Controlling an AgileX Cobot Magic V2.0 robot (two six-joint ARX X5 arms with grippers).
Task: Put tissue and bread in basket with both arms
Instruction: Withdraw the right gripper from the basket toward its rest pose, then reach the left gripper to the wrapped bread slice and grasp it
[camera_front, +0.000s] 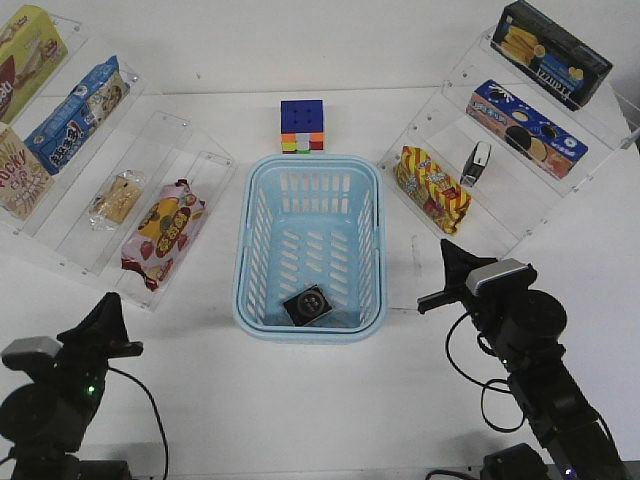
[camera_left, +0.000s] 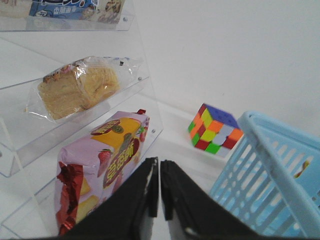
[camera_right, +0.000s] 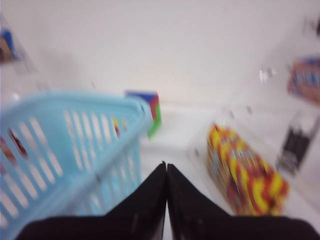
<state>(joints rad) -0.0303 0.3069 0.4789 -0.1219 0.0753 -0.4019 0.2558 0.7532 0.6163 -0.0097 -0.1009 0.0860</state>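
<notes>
The light-blue basket (camera_front: 247, 215) stands mid-table. The tissue (camera_front: 309, 304), a small black pack with a round grey mark, lies on the basket's floor near its front wall. The bread (camera_front: 117, 197), tan in clear wrap, lies on the left clear shelf and shows in the left wrist view (camera_left: 80, 90). My left gripper (camera_front: 108, 306) is shut and empty at the front left, short of the shelf (camera_left: 160, 162). My right gripper (camera_front: 447, 250) is shut and empty, right of the basket (camera_right: 166, 166). The basket also shows in the wrist views (camera_left: 265, 135) (camera_right: 75, 107).
A red-pink fruit packet (camera_front: 163, 231) lies beside the bread. A colour cube (camera_front: 302, 127) sits behind the basket. The right shelves hold a yellow-red packet (camera_front: 433, 188), a second small black-and-white pack (camera_front: 478, 163) and snack boxes (camera_front: 525, 128). More boxes (camera_front: 75, 113) fill the left shelves.
</notes>
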